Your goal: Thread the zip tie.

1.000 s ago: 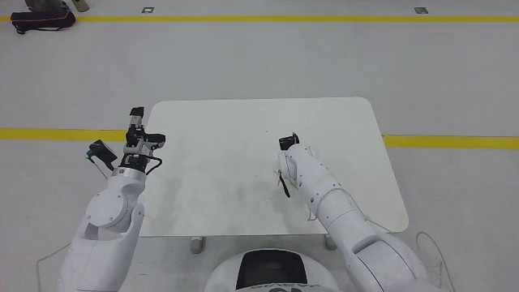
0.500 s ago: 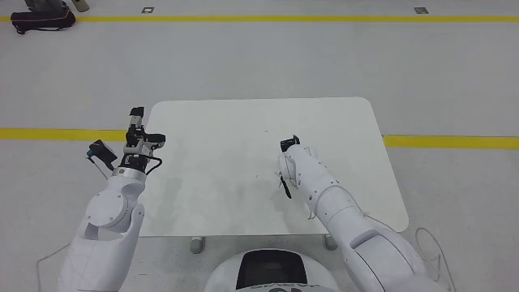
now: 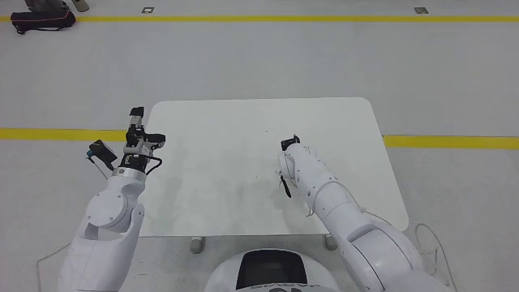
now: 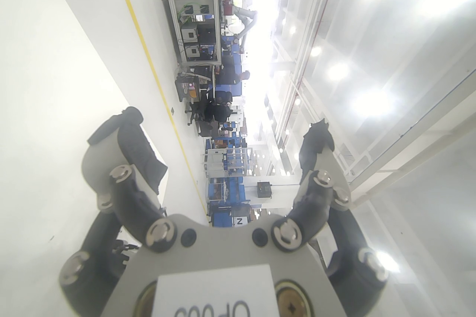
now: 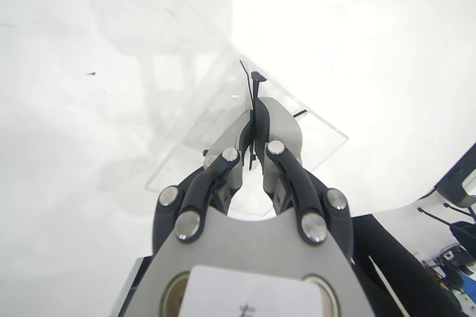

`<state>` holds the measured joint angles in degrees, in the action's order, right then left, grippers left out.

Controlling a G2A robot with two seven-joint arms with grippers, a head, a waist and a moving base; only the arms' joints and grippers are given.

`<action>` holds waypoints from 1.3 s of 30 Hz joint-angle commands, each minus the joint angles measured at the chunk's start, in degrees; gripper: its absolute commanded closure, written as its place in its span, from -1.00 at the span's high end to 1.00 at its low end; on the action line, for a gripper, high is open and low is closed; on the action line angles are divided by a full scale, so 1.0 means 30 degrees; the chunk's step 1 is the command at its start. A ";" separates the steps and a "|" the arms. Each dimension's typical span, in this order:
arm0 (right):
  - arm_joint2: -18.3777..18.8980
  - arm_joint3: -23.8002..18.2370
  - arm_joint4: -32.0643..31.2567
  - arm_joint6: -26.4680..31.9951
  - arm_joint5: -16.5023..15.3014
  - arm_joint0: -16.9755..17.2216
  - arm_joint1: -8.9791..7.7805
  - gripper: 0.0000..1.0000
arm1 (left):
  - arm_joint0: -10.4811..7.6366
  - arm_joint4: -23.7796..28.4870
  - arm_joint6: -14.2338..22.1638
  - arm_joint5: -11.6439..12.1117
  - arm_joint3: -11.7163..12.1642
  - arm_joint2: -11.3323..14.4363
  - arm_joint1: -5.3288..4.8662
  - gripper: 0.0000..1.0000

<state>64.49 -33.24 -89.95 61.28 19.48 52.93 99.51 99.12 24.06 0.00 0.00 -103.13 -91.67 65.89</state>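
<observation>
Zip tie (image 5: 255, 88) sits pinched in the right end effector (image 5: 254, 112); the left end effector (image 4: 223, 121), wide open and empty, stays parked.

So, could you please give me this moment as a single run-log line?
right gripper: shut on black zip tie, over clear sheet | left gripper: open, empty, at left edge of table

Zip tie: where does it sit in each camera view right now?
Top view: zip tie, a dark strand beside the right forearm, over the table.
Right wrist view: clamped between the right gripper's shut fingers.
Left wrist view: the open left gripper, facing the room.
Shared landmark: the white table.
</observation>
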 commanded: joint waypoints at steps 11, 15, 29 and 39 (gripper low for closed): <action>0.0013 -0.2081 0.0000 0.0556 0.0000 0.0762 -0.0259 -1.00 | 0.0000 0.0000 0.0000 0.0000 0.0000 0.0000 0.0000 1.00; -0.0093 -0.3128 0.0000 0.0793 0.0000 0.1239 -0.0476 -1.00 | 0.0000 0.0000 0.0000 0.0000 0.0000 0.0000 0.0000 1.00; -0.0828 -0.6676 0.0000 0.1465 0.0000 0.2720 -0.1637 -1.00 | 0.0000 0.0000 0.0000 0.0000 0.0000 0.0000 0.0000 1.00; -0.0853 -0.7350 0.0000 0.1246 0.0000 0.3170 -0.1918 -1.00 | 0.0000 0.0000 0.0000 0.0000 0.0000 0.0000 0.0000 1.00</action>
<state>61.92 -55.33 -89.95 65.21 19.48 62.42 93.77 99.12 24.06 0.00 0.00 -103.13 -91.67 65.89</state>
